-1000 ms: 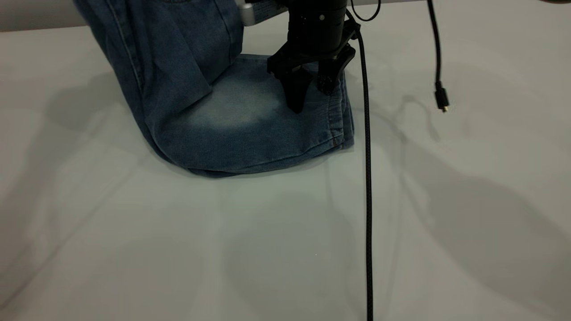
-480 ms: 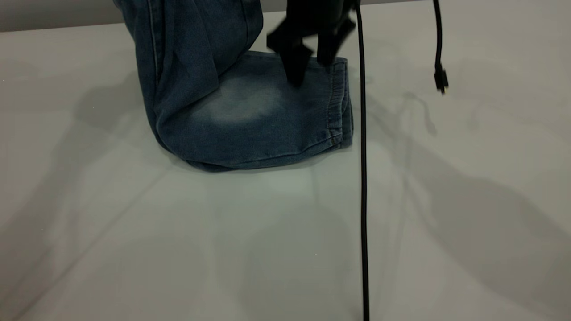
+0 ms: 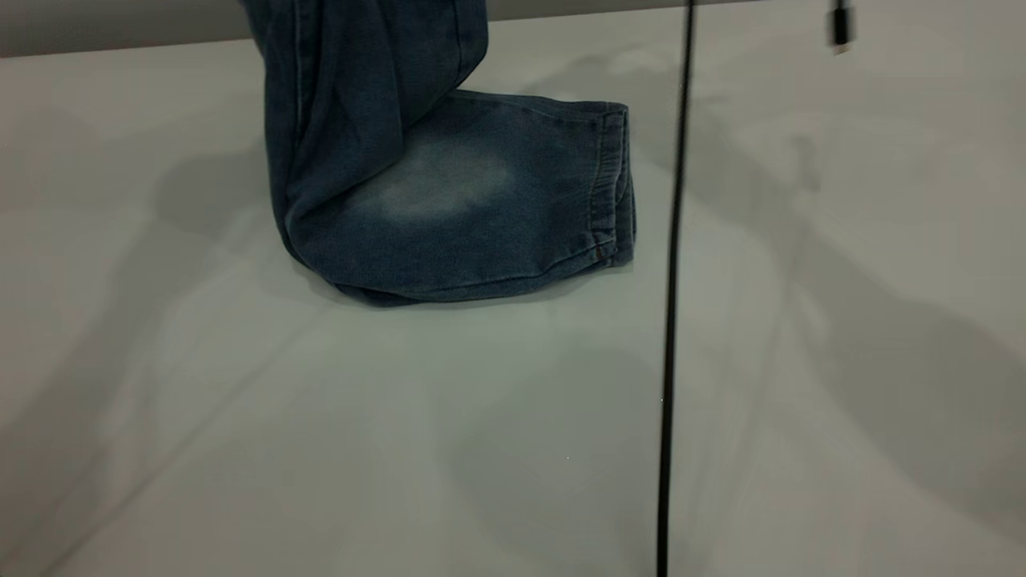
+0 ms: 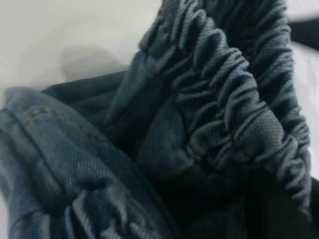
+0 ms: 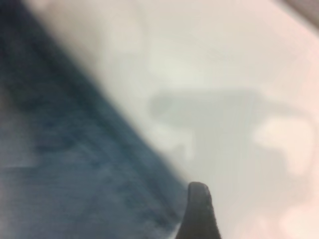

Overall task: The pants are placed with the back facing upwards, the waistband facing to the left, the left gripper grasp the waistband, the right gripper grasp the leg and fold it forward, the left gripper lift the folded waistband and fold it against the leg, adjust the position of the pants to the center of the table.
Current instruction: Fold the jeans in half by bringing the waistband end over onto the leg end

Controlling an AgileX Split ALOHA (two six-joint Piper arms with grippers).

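Observation:
The pants (image 3: 417, 168) are blue denim shorts, partly raised off the table (image 3: 321, 449). Their upper part hangs from above the exterior view's top edge. The leg (image 3: 481, 208) lies flat with its pale faded oval up and its stitched hem to the right. The ruched waistband (image 4: 234, 99) fills the left wrist view, and my left gripper (image 4: 279, 214) is shut on it, showing only as a dark shape. My right gripper (image 5: 185, 224) is out of the exterior view. One black fingertip (image 5: 198, 209) shows alone over the table beside blurred denim, open and holding nothing.
A thin black cable (image 3: 672, 320) hangs straight down just right of the leg's hem. A second cable's connector (image 3: 838, 28) dangles at the top right. Bare tabletop stretches in front of the shorts and to both sides.
My right gripper rose off the leg and left the exterior view upward. The raised part of the shorts shifted right over the leg. Both cables swung right and up.

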